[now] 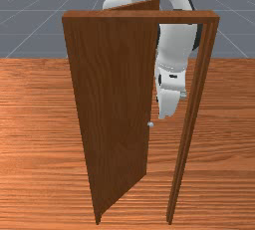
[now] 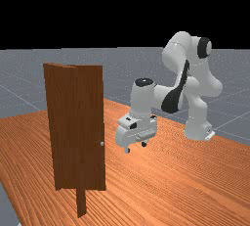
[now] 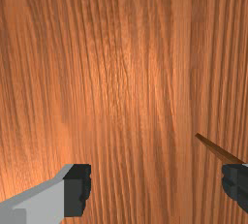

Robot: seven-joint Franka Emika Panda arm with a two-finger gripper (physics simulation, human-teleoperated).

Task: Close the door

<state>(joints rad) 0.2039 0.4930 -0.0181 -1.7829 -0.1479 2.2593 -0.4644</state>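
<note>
The gripper hangs above the table in the far view, right of the brown door and its small pale knob, with a gap between. Its two fingertips stand wide apart; in the wrist view the gripper is open, nothing held. In the front view the door stands ajar, swung back toward the arm from the left post, its knob at the free edge. Beyond the frame's opening, the white hand shows between that edge and the right post. One finger has a thin brown piece beside it.
The door frame's top beam spans above the opening, and its right post rises at the front view's right, close to the hand in that picture. Wood-grained table lies under the arm and around the door.
</note>
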